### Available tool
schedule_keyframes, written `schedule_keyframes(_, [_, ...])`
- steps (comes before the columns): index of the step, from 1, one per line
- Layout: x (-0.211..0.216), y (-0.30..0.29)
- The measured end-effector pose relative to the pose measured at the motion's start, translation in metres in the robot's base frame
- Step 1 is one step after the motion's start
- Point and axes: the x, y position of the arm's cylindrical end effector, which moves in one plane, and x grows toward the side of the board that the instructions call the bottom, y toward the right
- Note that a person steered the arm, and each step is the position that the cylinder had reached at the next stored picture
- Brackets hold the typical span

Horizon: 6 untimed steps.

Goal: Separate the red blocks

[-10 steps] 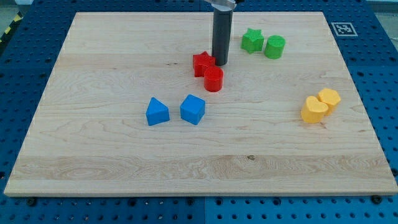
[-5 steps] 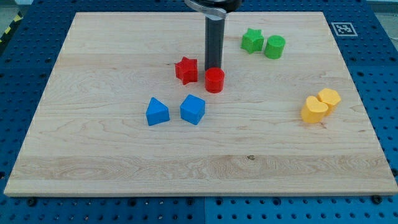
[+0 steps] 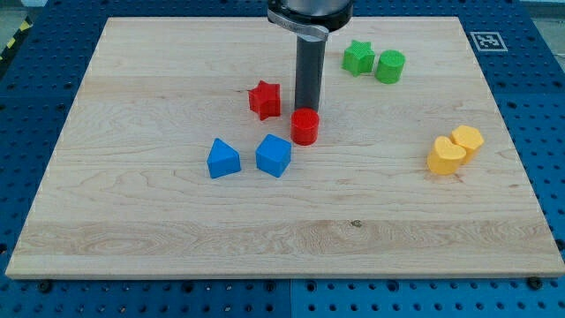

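Observation:
A red star block point(image 3: 264, 99) lies above the board's middle. A red cylinder point(image 3: 305, 126) stands to its lower right, apart from it by a small gap. My tip point(image 3: 306, 109) is right behind the red cylinder's top edge, touching or nearly touching it, and to the right of the star. The dark rod rises straight up from there to the view's top.
A blue block point(image 3: 222, 159) and a blue cube point(image 3: 274, 155) sit just below the red blocks. A green star point(image 3: 357, 57) and a green cylinder point(image 3: 389, 66) are at the upper right. Two yellow blocks point(image 3: 455, 148) touch at the right. Wooden board point(image 3: 177, 238).
My tip came between the red blocks; the star moved to the left, then the tip moved down the view and pushed the cylinder down, away from the star.

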Motion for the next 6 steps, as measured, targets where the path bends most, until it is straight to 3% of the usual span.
schedule_keyframes(3, [0.004,-0.047])
schedule_keyframes(6, [0.027,-0.021])
